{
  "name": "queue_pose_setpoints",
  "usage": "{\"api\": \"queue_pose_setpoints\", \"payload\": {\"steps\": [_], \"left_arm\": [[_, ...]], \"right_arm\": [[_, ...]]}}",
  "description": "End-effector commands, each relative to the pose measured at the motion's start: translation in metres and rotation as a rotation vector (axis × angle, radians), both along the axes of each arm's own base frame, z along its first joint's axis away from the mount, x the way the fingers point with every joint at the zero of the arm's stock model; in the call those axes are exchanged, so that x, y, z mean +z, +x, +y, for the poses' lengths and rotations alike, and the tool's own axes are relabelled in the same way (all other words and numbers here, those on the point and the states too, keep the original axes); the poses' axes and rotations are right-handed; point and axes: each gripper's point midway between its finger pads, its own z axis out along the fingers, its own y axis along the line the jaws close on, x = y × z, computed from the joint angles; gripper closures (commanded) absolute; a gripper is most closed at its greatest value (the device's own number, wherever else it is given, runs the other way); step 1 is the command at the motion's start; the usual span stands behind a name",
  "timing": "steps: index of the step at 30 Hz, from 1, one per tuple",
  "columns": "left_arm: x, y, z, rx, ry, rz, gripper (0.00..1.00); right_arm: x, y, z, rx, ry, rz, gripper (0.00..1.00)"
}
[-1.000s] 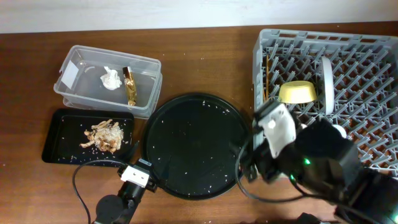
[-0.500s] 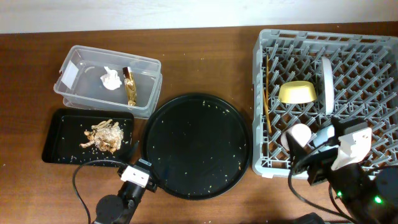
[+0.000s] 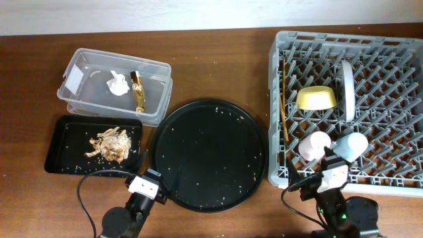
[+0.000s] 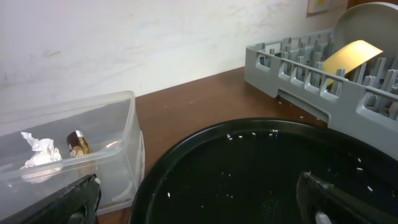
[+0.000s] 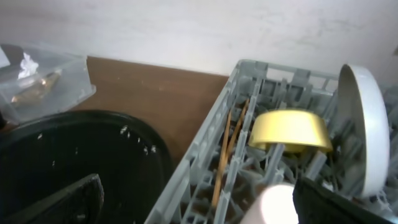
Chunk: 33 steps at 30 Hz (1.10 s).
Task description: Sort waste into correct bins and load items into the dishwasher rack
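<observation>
Overhead: tissue [image 3: 117, 83] and wrapper [image 3: 137, 91] lie in the clear tub [image 3: 99, 102], scraps [image 3: 111, 144] in the rectangular black tray [image 3: 66, 151]. Plate [image 3: 347, 80], yellow bowl [image 3: 315, 98], chopsticks [image 3: 283, 99], pink cup [image 3: 314, 144] and blue cup [image 3: 349, 144] sit in the rack [image 3: 344, 36]. Left gripper [image 4: 199, 205] and right gripper [image 5: 205, 205] gape wide, empty. If the right one swings carelessly, the near cups could topple.

Left of the rack [image 3: 272, 86], the round tray [image 3: 210, 153] lay flat and crossable. Within the rack, chopsticks [image 3: 283, 99], bowl [image 3: 314, 98], plate [image 3: 347, 89], pink cup [image 3: 313, 144] and blue cup [image 3: 349, 145] blocked the left half; only pegs [image 3: 390, 86] filled the right.
</observation>
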Motion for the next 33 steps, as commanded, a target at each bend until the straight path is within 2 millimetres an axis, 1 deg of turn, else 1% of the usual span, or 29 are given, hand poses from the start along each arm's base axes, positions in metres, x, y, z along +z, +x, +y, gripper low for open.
{"api": "queue_pose_setpoints", "payload": {"steps": [1, 3, 7, 8, 33], "left_arm": [[-0.001, 0.0, 0.0, -0.004, 0.011, -0.003, 0.01], [-0.001, 0.0, 0.0, -0.004, 0.011, -0.003, 0.01], [-0.001, 0.0, 0.0, -0.004, 0.011, -0.003, 0.01], [-0.001, 0.0, 0.0, -0.004, 0.011, -0.003, 0.01], [-0.001, 0.0, 0.0, -0.004, 0.011, -0.003, 0.01]], "right_arm": [[-0.013, 0.007, 0.001, 0.007, -0.002, -0.019, 0.02], [-0.022, 0.014, 0.002, 0.008, -0.001, -0.037, 0.02], [-0.03, 0.022, 0.012, 0.066, 0.012, -0.117, 0.02], [-0.027, 0.023, 0.013, 0.07, 0.012, -0.141, 0.02], [-0.029, 0.023, 0.013, 0.07, 0.012, -0.133, 0.02]]}}
